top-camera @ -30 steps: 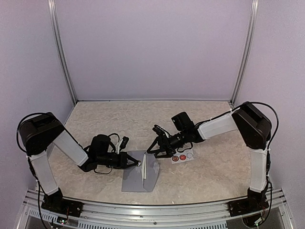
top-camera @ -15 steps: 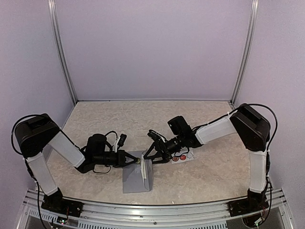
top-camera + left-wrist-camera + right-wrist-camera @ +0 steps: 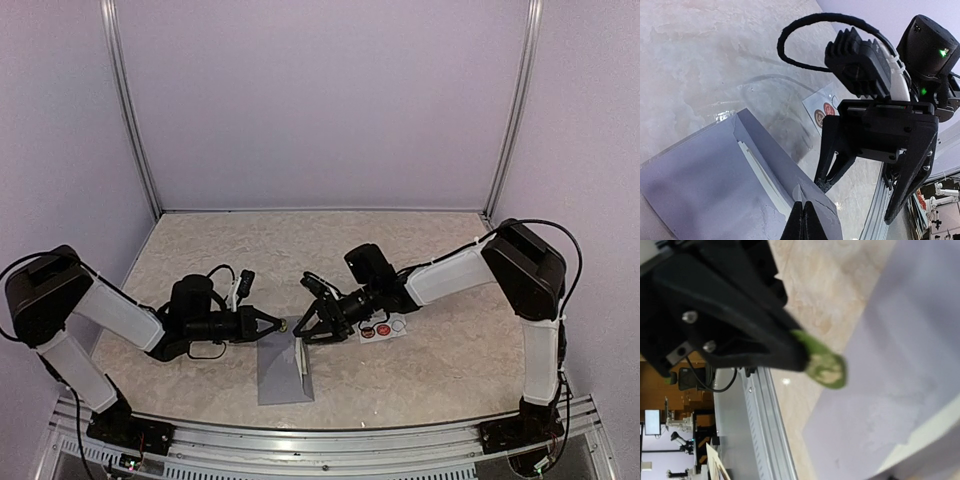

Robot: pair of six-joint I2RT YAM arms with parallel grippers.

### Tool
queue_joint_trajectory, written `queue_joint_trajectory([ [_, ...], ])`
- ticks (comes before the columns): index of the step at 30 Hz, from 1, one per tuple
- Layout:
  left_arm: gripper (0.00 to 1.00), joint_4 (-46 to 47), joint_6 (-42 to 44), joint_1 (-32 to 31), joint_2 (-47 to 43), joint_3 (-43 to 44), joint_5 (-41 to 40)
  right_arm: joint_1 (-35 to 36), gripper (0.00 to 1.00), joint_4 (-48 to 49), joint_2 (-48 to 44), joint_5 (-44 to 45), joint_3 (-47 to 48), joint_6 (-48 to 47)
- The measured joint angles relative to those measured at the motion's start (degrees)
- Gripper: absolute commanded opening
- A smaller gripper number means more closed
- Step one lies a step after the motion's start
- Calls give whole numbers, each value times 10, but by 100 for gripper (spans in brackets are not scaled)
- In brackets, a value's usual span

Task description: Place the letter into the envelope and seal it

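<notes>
Envelope (image 3: 705,195) of flat grey-blue paper: white letter (image 3: 762,172) apparently tucked inside; flap unsealed; round green-gold sticker pinched by left gripper (image 3: 803,220); right gripper (image 3: 856,202) spread.

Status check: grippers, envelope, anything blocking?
Left gripper shut on round green-gold sticker, holding it raised. Right gripper open, close beside flap. Sticker strip off to the side, nothing blocking.

The marbled table (image 3: 420,250) bears the envelope (image 3: 275,375) and, seemingly, a sticker strip (image 3: 385,327).
</notes>
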Motion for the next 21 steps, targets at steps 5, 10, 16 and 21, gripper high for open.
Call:
queue_joint_trajectory([
  [5, 0, -22, 0, 0, -25, -5, -14, 10, 61, 0, 0, 5, 15, -2],
  [10, 0, -28, 0, 0, -40, -6, -19, 16, 60, -1, 14, 13, 36, -5],
  [16, 0, -47, 0, 0, -56, -11, -20, 24, 61, -2, 48, 16, 47, -8],
  [21, 0, -53, -1, 0, -64, -14, -19, 30, 61, -3, 68, 16, 53, -8],
])
